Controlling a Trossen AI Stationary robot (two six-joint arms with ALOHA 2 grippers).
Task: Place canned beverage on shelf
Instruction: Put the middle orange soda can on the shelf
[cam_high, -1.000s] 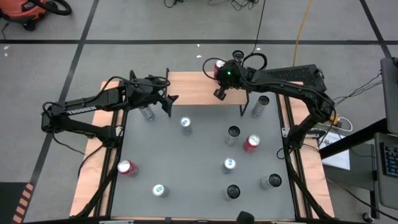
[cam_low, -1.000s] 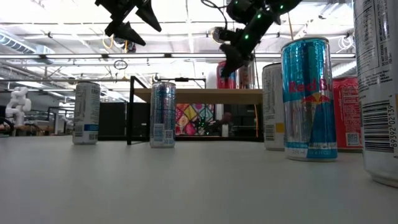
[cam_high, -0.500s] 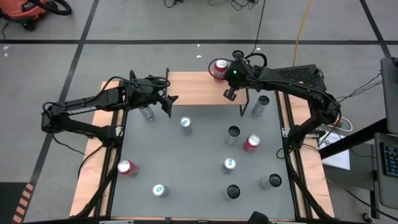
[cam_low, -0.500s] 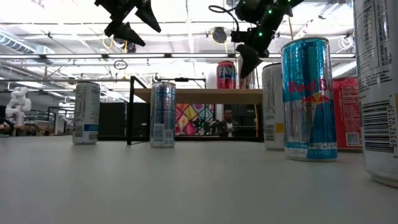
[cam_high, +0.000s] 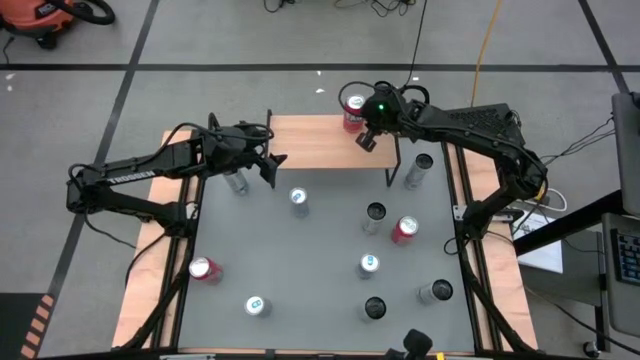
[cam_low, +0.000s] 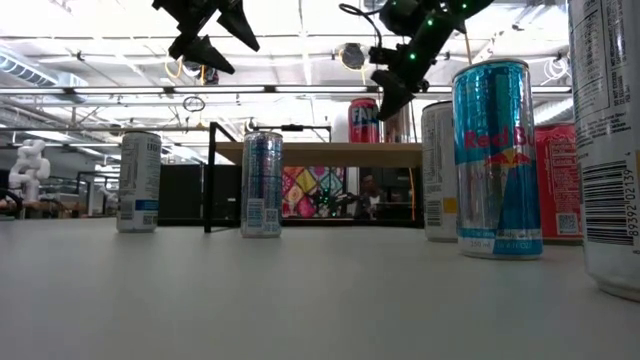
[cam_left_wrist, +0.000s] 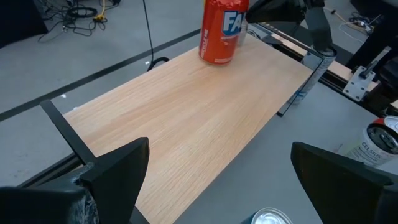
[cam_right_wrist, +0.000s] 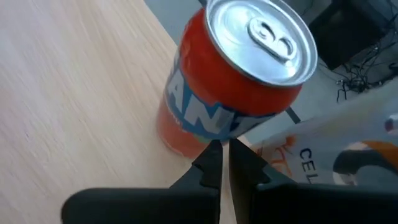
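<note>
Readable writing: I can read "FA" in white on the orange can (cam_left_wrist: 222, 31); from the right wrist view its blue-and-white band shows "AN". A blue and silver can (cam_low: 491, 160) at the right of the low view reads "Red Bull". A white can (cam_left_wrist: 375, 142) at the right edge of the left wrist view reads "CELSIUS". The left arm carries the word "TROSSEN" in the high view.

Task thing: the orange can (cam_high: 352, 108) stands upright on the shelf (cam_high: 320, 140), at the shelf's upper edge, right of the middle, in the high view, top centre of the frame.

Right end effector (cam_high: 366, 139): its fingers are pressed together with nothing between them. It hangs above the shelf just right of and below the orange can in the high view; in the right wrist view its fingertips (cam_right_wrist: 212, 163) sit right at the foot of the can (cam_right_wrist: 236, 87), and I cannot tell whether they touch it.

Left end effector (cam_high: 274, 167): spread wide and empty, raised above the bench (cam_high: 320, 270) at the shelf's left end, well apart from the orange can.

Other cans: several stand upright across the grey bench, among them a red one (cam_high: 403, 230) at centre right.
</note>
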